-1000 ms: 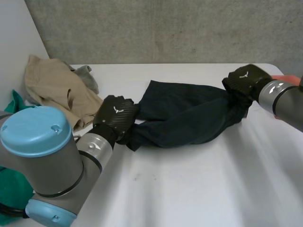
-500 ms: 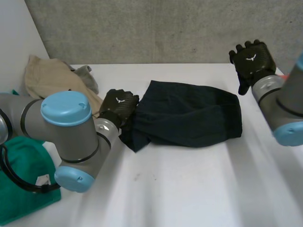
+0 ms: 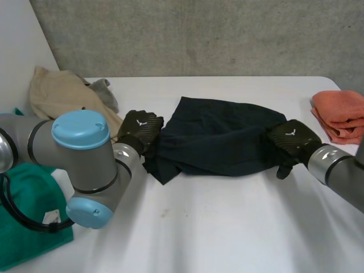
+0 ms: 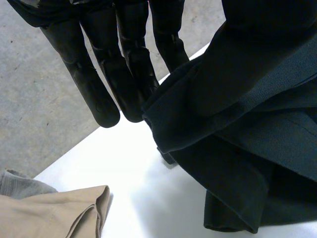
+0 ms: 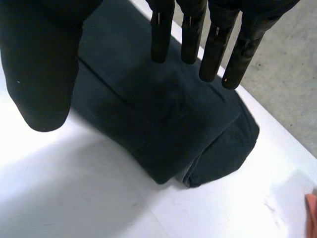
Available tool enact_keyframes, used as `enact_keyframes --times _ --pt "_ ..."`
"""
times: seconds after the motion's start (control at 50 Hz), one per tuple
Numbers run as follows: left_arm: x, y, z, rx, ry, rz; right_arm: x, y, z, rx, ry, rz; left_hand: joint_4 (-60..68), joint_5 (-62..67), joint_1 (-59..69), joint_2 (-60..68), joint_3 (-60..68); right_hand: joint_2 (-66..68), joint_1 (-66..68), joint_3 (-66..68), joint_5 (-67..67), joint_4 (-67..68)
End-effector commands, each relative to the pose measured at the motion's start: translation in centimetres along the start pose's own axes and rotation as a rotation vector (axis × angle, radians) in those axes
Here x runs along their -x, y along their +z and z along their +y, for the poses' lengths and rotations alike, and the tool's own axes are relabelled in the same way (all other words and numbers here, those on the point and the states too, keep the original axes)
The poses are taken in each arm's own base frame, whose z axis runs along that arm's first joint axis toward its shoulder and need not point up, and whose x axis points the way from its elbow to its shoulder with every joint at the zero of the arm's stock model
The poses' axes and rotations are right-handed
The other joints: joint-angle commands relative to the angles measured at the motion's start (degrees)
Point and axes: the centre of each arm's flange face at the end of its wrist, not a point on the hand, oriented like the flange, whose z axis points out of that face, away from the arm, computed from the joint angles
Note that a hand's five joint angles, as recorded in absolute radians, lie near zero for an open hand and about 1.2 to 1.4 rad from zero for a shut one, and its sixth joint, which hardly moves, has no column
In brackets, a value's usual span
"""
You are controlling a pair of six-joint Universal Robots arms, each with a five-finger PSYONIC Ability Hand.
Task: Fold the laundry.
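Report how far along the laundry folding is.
Done: an orange cloth lies folded at the right edge of the table. In hand: the dark garment, with the left hand at one end and the open right hand at the other. Left: the tan garment, grey cloth and green cloth, not yet folded.

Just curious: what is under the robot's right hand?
One end of the dark garment lies under the right hand, on the white table. Anything beneath the cloth is covered.
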Motion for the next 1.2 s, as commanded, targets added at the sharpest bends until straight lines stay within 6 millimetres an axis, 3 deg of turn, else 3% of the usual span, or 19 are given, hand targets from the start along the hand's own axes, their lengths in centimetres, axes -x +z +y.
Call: enact_keyframes --times 0.02,0.34,0.46,0.56,0.68,0.7,0.78,0.88,0.98,1.06,1.12,1.14,1.2 --pt "0.7 0.2 0.1 0.003 -0.002 -0.017 0.1 4.0 2.8 0.014 -0.007 0.007 11.13 13.77 17.36 11.41 11.59 7.35 9.38 6.01 6.32 6.12" --pt "0.8 0.2 0.0 0.003 -0.004 -0.018 -1.4 8.2 3.7 -0.044 -0.08 0.089 11.13 13.77 17.36 11.41 11.59 33.23 35.26 31.89 32.2 32.0" --pt "0.7 0.1 0.1 0.01 -0.003 -0.014 -1.4 8.6 3.1 -0.063 -0.084 0.092 11.13 13.77 17.36 11.41 11.59 58.22 60.26 56.89 57.19 57.0" --pt "0.5 -0.2 0.2 0.032 0.0 -0.003 -1.9 8.3 1.8 -0.092 -0.092 0.112 11.13 13.77 17.36 11.41 11.59 58.26 60.29 56.92 57.23 57.03" --pt "0.8 -1.5 -1.0 0.057 0.014 0.014 -3.4 5.2 -2.5 -0.127 -0.119 0.137 11.13 13.77 17.36 11.41 11.59 58.26 60.29 56.92 57.23 57.03" --pt "1.1 -2.3 -2.0 0.06 0.016 0.016 -3.8 3.5 -4.3 -0.132 -0.128 0.136 11.13 13.77 17.36 11.41 11.59 58.26 60.29 56.92 57.23 57.03" --pt "1.7 -4.4 -3.9 0.091 0.02 0.03 -4.8 -0.9 -8.2 -0.121 -0.165 0.13 11.13 13.77 17.36 11.41 11.59 58.26 60.29 56.92 57.23 57.03" --pt "2.3 -7.3 -6.0 0.108 0.029 0.041 -5.0 -4.2 -10.1 -0.059 -0.252 0.119 11.13 13.77 17.36 11.41 11.59 58.26 60.29 56.92 57.23 57.03" --pt "2.1 -8.9 -5.9 0.134 0.044 0.064 -4.1 -6.1 -10.5 -0.001 -0.31 0.073 11.13 13.77 17.36 11.41 11.59 58.26 60.29 56.92 57.23 57.03" --pt "0.9 -9.0 -5.1 0.151 0.056 0.1 -2.9 -5.5 -8.5 0.068 -0.284 0.006 11.13 13.77 17.36 11.41 11.59 58.26 60.29 56.92 57.23 57.03" --pt "0.0 -7.2 -2.8 0.205 0.059 0.115 -1.8 -3.6 -5.7 0.144 -0.258 -0.067 11.13 13.77 17.36 11.41 11.59 58.26 60.29 56.92 57.23 57.03" --pt "-0.4 -5.7 -1.8 0.212 0.068 0.115 -1.5 -2.7 -4.8 0.162 -0.254 -0.088 11.13 13.77 17.36 11.41 11.59 58.26 60.29 56.92 57.23 57.03" --pt "-0.7 -3.7 -1.1 0.201 0.09 0.111 -2.0 -1.2 -4.4 0.16 -0.267 -0.077 11.13 13.77 17.36 11.41 11.59 58.26 60.29 56.92 57.23 57.03"
